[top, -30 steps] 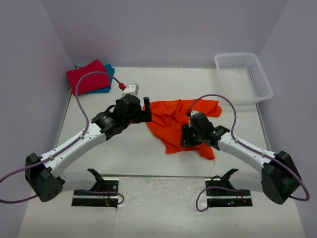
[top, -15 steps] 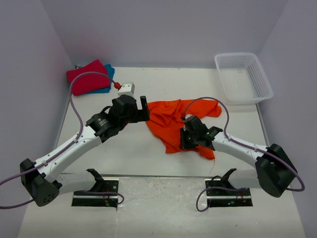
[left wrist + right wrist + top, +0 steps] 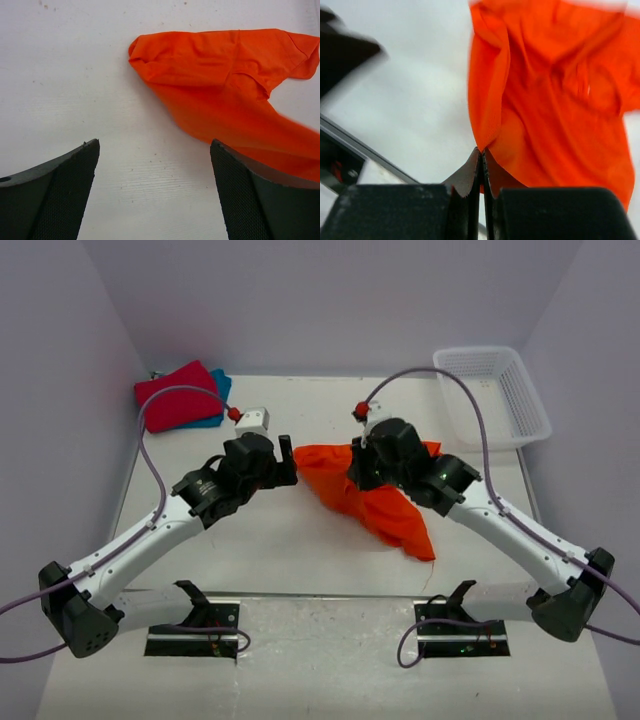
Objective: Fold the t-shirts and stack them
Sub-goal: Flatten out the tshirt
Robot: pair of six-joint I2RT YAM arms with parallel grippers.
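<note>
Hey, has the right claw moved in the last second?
Yes. The right claw, shut on the orange t-shirt, has travelled toward the back of the top view, ending nearer the white basket.

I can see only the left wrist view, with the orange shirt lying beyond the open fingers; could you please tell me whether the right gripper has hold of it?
Observer: Yes. The right gripper is shut on an edge of the orange t-shirt, and cloth hangs from it.
Operator: Thank you. Where are the other shirts?
Observer: The red t-shirt lies on top of the teal t-shirt in the far left corner of the table.
Operator: Is anything else out there?
Observer: A white basket stands at the far right corner, apart from the orange t-shirt.
</note>
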